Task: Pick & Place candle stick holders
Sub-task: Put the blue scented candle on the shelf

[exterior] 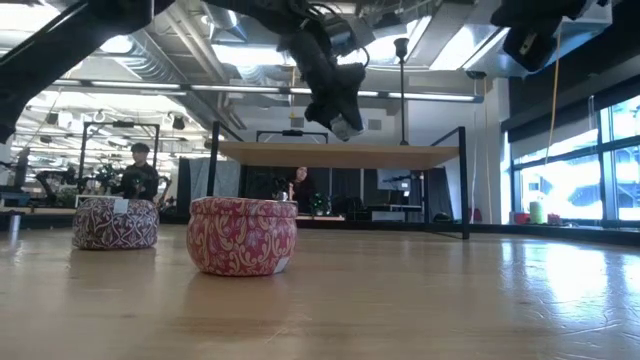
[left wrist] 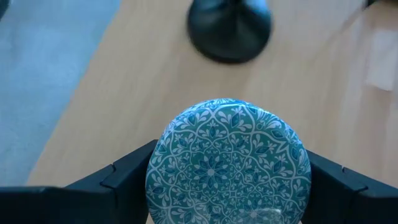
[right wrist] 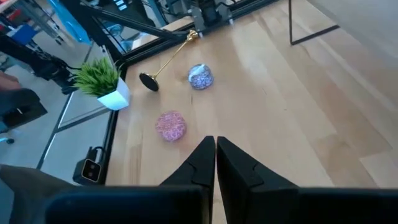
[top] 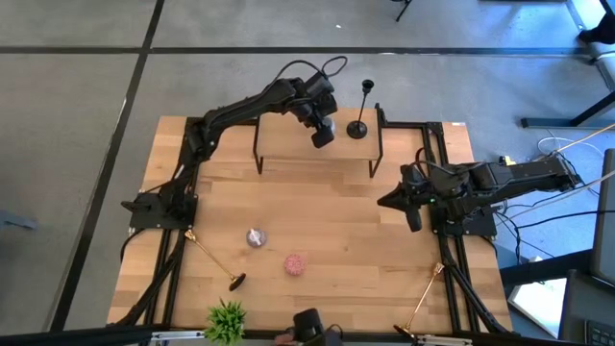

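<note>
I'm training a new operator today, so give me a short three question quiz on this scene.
1. What does the left gripper hold? A) a teal patterned tin B) a mug C) a sponge
2. True or false: the black candle stick holder stands upright on the raised shelf.
3. How many gold candle stick holders lie on the table?
Key: 1 A; 2 true; 3 two.

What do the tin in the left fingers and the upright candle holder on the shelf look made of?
The round tin, held between the left gripper's fingers, looks like printed metal: smooth teal-and-white patterned lid with slight sheen. The black candle holder looks like matte painted metal, though that is uncertain.
</note>
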### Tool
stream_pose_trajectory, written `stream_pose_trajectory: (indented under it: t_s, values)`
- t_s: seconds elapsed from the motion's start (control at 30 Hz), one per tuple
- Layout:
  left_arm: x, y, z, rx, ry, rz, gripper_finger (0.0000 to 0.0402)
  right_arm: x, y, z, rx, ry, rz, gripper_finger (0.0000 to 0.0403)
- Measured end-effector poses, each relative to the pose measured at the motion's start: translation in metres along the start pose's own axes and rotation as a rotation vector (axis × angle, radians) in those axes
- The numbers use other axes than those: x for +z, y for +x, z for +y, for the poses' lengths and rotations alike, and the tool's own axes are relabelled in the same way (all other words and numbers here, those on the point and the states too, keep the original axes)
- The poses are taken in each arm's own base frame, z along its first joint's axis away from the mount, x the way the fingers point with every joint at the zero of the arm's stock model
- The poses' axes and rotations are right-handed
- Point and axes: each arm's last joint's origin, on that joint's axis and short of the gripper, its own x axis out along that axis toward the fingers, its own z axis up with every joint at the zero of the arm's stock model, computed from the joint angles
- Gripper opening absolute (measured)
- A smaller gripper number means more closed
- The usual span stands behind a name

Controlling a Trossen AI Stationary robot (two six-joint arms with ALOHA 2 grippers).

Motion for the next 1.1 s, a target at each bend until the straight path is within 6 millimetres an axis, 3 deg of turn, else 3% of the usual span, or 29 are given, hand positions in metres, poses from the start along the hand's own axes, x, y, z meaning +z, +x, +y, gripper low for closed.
stream_pose_trajectory:
  t_s: [0.57, 1.1]
  values:
    - [-0.002, 0.005, 0.017, 0.050, 0.017, 0.005, 0.0294, 0.001, -0.011, -0.007, -0.049, 0.008, -0.029, 0.0018]
    - [-0.011, 0.015, 0.011, 0.025, 0.048, 0.101, 0.0294, 0.000, -0.012, -0.007, -0.035, 0.015, -0.021, 0.0018]
